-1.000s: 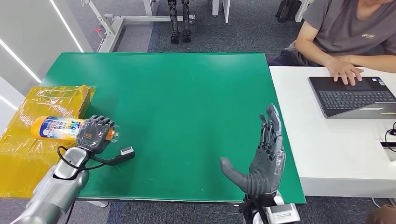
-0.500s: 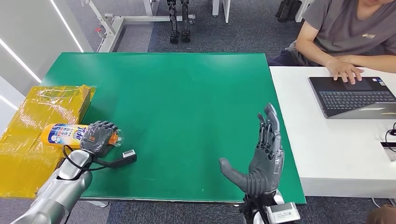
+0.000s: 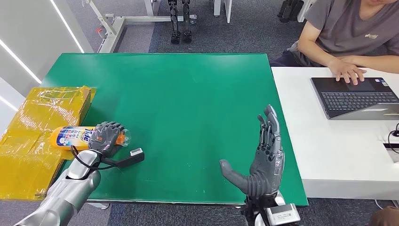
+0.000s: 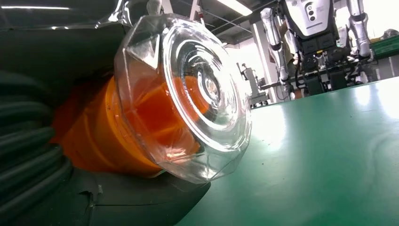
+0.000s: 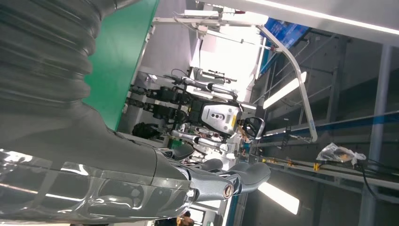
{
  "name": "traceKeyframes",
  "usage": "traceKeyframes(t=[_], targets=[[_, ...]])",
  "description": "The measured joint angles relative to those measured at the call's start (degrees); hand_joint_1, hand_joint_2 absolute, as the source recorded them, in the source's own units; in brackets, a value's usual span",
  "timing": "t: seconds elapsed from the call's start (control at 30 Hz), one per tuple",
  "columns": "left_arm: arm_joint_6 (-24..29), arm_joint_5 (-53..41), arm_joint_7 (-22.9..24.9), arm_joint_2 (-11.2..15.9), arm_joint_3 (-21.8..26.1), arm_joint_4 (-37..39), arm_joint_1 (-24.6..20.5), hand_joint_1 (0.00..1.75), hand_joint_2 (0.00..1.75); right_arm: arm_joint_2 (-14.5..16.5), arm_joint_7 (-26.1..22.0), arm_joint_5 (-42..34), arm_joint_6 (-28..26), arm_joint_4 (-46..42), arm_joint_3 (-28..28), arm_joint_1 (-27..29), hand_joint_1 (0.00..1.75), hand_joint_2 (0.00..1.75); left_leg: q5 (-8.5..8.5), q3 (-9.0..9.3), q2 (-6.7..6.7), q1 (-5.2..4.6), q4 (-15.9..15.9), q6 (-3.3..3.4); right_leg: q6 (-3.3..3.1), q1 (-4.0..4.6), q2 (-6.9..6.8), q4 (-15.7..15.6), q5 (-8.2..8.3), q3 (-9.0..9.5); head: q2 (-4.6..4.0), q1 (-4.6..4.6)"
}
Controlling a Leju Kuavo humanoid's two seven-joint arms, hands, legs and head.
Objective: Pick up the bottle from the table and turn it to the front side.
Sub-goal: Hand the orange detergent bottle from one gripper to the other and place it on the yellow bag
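Nearest the body, at the green table's (image 3: 188,94) front edge: right hand (image 3: 263,157) upright, palm turned inward, fingers spread wide, holding nothing. Off to the left front corner: left hand (image 3: 106,135) wrapped around the neck end of the bottle (image 3: 75,135), carried lying sideways, orange body and printed label pointing out over the yellow box (image 3: 42,113). Just right of that hand: clear cap (image 4: 197,99) and orange plastic, just above the green surface. Pick-up looks done; turning judged unfinished, since part of the label already faces up but the bottle is not set down or presented squarely. Beyond, at the white desk (image 3: 329,155): a person's hand (image 3: 347,70) on a laptop (image 3: 355,96). Hidden: most of the neck under the fingers, and whether the bottle touches the box.
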Motion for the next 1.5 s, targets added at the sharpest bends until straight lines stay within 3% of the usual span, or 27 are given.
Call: traceKeyframes(t=[0.03, 0.07, 0.17, 0.2, 0.63, 1.0, 1.13, 1.3, 1.5], targets=[[-0.01, -0.01, 0.00, 0.00, 0.00, 0.01, 0.00, 1.50, 1.75, 0.00, 0.00, -0.01, 0.02, 0.01, 0.00, 0.00, 0.00, 1.75, 0.00, 0.00, 0.00, 0.00, 0.00, 0.00, 0.00, 0.00, 0.00, 0.00, 0.00, 0.00, 0.00, 0.00], [-0.18, 0.01, 0.08, -0.01, 0.00, 0.11, -0.06, 1.21, 1.75, 0.00, 0.00, -0.04, 0.05, 0.07, -0.01, -0.01, 0.00, 1.75, 0.00, 0.00, 0.00, 0.00, 0.00, 0.00, 0.00, 0.00, 0.00, 0.00, 0.00, 0.00, 0.00, 0.00], [-1.42, 1.01, 0.46, -0.05, 0.01, 0.95, -0.34, 0.09, 1.75, 0.00, 0.00, -0.27, 0.04, 0.46, -0.02, -0.08, 0.00, 1.75, 0.00, 0.00, 0.00, 0.00, -0.01, 0.00, 0.00, 0.00, 0.00, 0.00, 0.00, 0.00, 0.00, 0.01], [-1.64, 1.53, 0.46, -0.06, 0.03, 1.17, -0.39, 0.00, 1.75, 0.00, 0.00, -0.33, 0.00, 0.55, -0.02, -0.08, 0.00, 1.75, 0.00, 0.00, 0.00, 0.00, -0.01, 0.00, 0.00, 0.00, 0.00, 0.00, 0.00, 0.00, 0.00, 0.01], [-2.58, 4.14, -0.03, -0.11, 0.39, 1.93, -0.73, 0.00, 1.75, -0.03, 0.00, 0.85, -1.72, 1.37, -0.02, -0.30, 0.00, 1.75, 0.00, 0.01, -0.01, 0.00, -0.01, 0.00, 0.00, 0.00, -0.01, 0.00, 0.00, 0.02, 0.00, 0.01], [0.43, 11.76, -4.96, 0.10, 2.90, 0.73, 1.68, 0.00, 1.75, -0.17, 0.00, 0.33, -1.83, 1.93, -0.03, -0.29, 0.00, 1.75, 0.00, -0.01, -0.01, 0.00, -0.01, 0.00, 0.00, 0.00, 0.00, 0.01, 0.00, 0.02, 0.00, 0.01], [1.26, 14.57, -8.23, 0.32, 5.06, -3.74, 4.97, 0.00, 1.75, -0.17, 0.00, 0.36, -1.81, 2.00, -0.14, -0.28, 0.00, 1.75, 0.00, -0.01, 0.01, 0.00, -0.01, 0.00, 0.00, 0.00, 0.01, 0.00, -0.01, 0.01, 0.00, 0.01], [1.44, 12.03, -14.48, -0.76, 12.06, -15.51, 11.51, 0.00, 1.75, -0.17, 0.00, 0.77, -1.74, 2.35, -0.70, -0.14, 0.00, 1.75, -0.03, -0.01, 0.03, -0.01, -0.01, -0.01, 0.02, -0.01, 0.03, -0.02, -0.02, -0.01, 0.00, 0.01], [1.42, 10.05, -15.92, -2.39, 18.89, -23.99, 15.77, 0.00, 1.75, -0.17, 0.00, 0.77, -1.77, 2.61, -1.13, 0.23, 0.00, 1.75, -0.03, 0.00, 0.03, 0.00, -0.01, -0.03, 0.02, 0.00, 0.02, -0.01, -0.02, 0.00, 0.00, 0.01]])
